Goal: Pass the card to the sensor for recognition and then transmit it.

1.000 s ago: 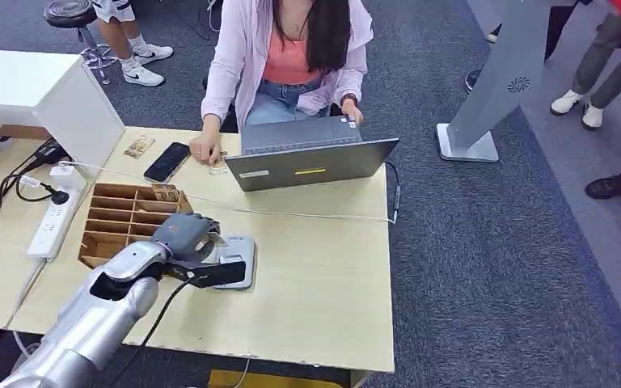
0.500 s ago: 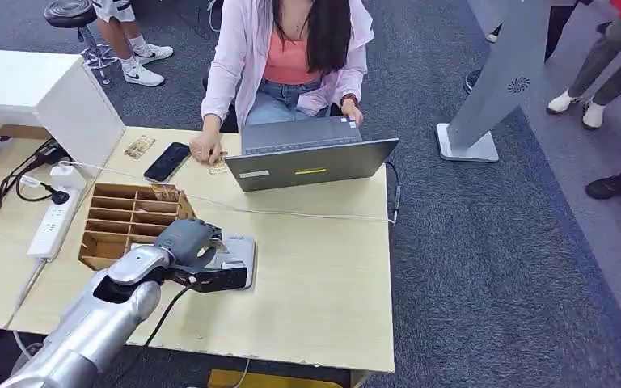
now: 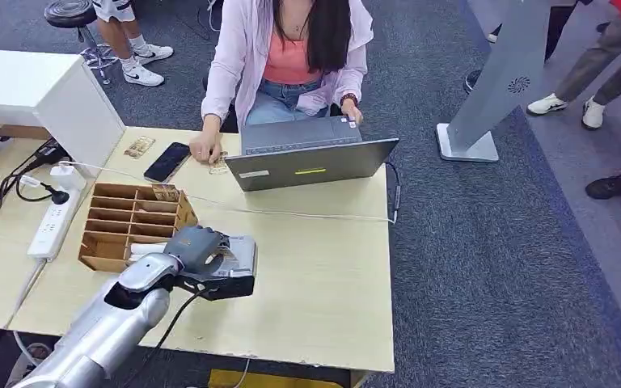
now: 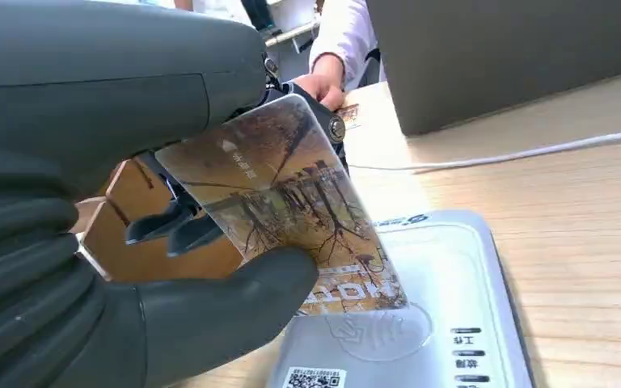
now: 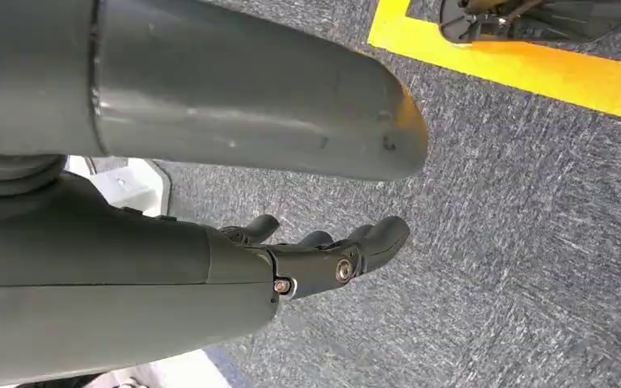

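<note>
The left hand (image 4: 89, 242) pinches the card (image 4: 291, 218) between thumb and fingers, face angled just above the sensor (image 4: 420, 323) near the desk's (image 3: 323, 275) front edge, presumably for reading.

Bright, even indoor light with soft, faint shadows; the left hand (image 4: 89, 202) looms blurred, and the card (image 4: 291, 210) shows mild glare.
</note>
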{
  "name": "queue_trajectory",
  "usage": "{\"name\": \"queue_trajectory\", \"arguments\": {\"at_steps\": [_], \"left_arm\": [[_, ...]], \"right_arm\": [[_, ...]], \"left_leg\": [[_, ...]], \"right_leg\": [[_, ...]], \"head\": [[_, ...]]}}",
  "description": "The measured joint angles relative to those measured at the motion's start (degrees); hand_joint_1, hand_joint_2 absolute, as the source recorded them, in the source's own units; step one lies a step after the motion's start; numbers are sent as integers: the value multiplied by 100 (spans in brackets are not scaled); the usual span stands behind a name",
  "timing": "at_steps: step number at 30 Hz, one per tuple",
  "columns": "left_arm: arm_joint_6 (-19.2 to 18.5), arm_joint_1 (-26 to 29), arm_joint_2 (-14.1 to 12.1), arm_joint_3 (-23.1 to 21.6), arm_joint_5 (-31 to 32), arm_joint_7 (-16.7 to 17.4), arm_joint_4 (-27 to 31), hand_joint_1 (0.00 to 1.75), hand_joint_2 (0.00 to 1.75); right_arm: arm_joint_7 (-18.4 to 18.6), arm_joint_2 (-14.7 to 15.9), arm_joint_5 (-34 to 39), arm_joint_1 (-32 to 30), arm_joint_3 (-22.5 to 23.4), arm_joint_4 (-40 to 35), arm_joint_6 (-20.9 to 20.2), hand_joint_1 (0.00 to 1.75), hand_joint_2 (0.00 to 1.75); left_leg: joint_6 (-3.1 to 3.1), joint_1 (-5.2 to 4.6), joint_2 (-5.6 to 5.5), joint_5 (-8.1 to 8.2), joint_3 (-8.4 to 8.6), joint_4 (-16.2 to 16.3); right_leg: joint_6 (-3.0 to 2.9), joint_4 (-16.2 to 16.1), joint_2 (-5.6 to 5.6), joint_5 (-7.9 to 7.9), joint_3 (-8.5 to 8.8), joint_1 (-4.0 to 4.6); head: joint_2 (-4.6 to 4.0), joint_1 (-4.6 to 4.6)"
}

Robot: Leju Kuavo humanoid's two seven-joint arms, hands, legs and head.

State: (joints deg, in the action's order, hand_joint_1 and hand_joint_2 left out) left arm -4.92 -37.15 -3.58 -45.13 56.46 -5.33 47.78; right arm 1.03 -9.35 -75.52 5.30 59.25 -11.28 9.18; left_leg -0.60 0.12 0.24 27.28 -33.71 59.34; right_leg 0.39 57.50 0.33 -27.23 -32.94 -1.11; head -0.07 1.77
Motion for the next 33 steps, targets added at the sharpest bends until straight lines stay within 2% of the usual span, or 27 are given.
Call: {"name": "queue_trajectory", "arguments": {"at_steps": [5, 12, 33], "left_arm": [[37, 1, 33, -4, 2, 2, -24, 175, 175], [323, 37, 168, -7, 107, 39, -131, 175, 175], [439, 40, 275, -7, 136, 116, -234, 175, 175]], "right_arm": [[0, -2, -9, 1, 0, 0, -2, 0, 0], [0, -17, -35, 0, 0, 0, -35, 0, 0], [0, -24, -50, 0, 0, 0, -55, 0, 0]], "left_leg": [[0, 0, 0, 0, 0, 0], [0, 0, 0, 0, -1, 0], [0, 0, 0, 0, 0, 0]], "right_leg": [[0, 0, 0, 0, 0, 0], [0, 0, 0, 0, 0, 0], [0, 0, 0, 0, 0, 0]], "head": [[0, 0], [0, 2], [0, 0]]}}
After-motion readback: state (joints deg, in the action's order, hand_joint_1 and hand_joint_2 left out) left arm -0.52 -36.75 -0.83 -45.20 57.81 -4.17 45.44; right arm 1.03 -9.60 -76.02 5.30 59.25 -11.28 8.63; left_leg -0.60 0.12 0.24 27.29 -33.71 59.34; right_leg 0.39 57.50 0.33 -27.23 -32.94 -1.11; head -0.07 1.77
